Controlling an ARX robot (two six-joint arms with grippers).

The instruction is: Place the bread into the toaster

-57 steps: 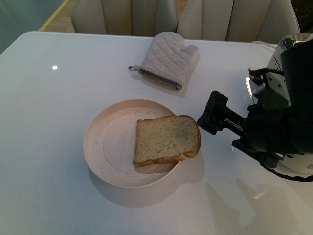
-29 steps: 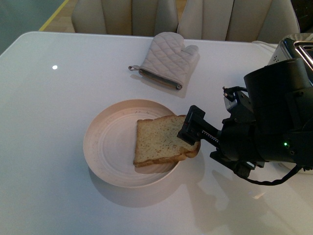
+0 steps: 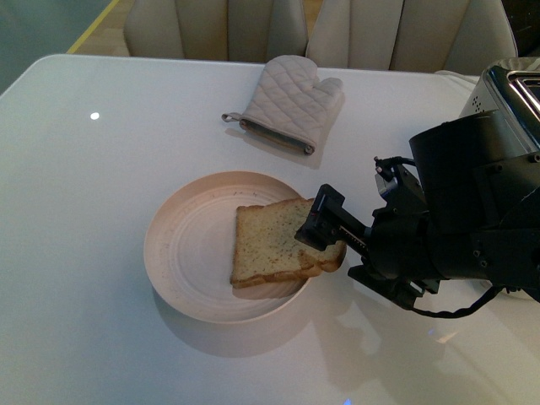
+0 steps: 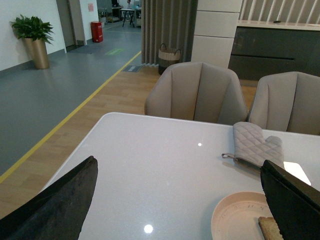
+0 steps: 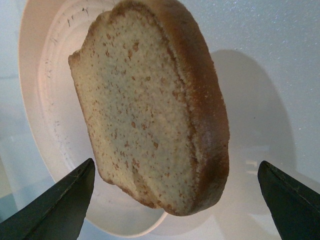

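Note:
The bread [image 3: 270, 240] is a tan slice with a brown crust, leaning on the right rim of a round cream plate [image 3: 169, 253]. My right gripper [image 3: 319, 224] is open and hangs over the slice's rounded right end. In the right wrist view the bread [image 5: 150, 105] lies between the spread fingers of the right gripper [image 5: 175, 165], untouched. The white toaster [image 3: 506, 93] with its chrome top stands at the far right, partly hidden by the arm. My left gripper [image 4: 178, 161] is open and empty above the table, with the plate [image 4: 230, 215] and a corner of the bread [image 4: 270, 227] beyond it.
A quilted grey oven mitt [image 3: 291, 101] lies at the back of the white table. Beige chairs [image 3: 219, 25] stand behind the far edge. The right arm's black body fills the space between plate and toaster.
The right arm has moved left from beside the toaster toward the plate. Its fingers now reach over the bread's right end. Bread and plate have not moved.

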